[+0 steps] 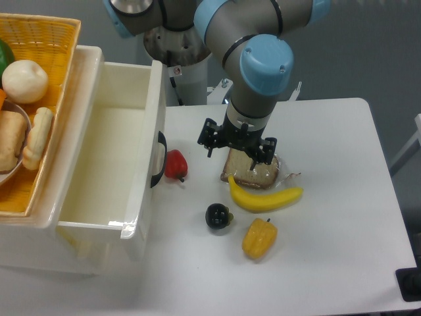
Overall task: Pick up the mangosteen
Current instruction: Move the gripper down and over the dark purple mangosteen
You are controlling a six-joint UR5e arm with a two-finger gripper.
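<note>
Hanging from the grey-and-blue UR5e arm (253,66), the end effector (238,141) sits above the far edge of a slice of bread in a clear wrapper (251,172). Its black fingers are spread wide open; nothing can be seen held between them.

On the white counter (329,217), the mangosteen (218,216) lies nearer the camera than the end effector and a little to its left in the picture, well apart from it. It is a small, glossy, dark round fruit, resting free on the counter surface. Just beside it, toward the right of the picture, lies a yellow pepper (259,238), close to it but not touching. A banana (264,196) lies between the mangosteen and the wrapped bread, its upper end against the wrapper's near edge. A red pepper (175,164) sits further left, just beside the black handle (158,160) of an open white drawer (112,158).

At the upper left, a yellow wicker basket (49,39) rests on top of the white unit and holds a pale round item (25,81) and some bread rolls (36,137).
</note>
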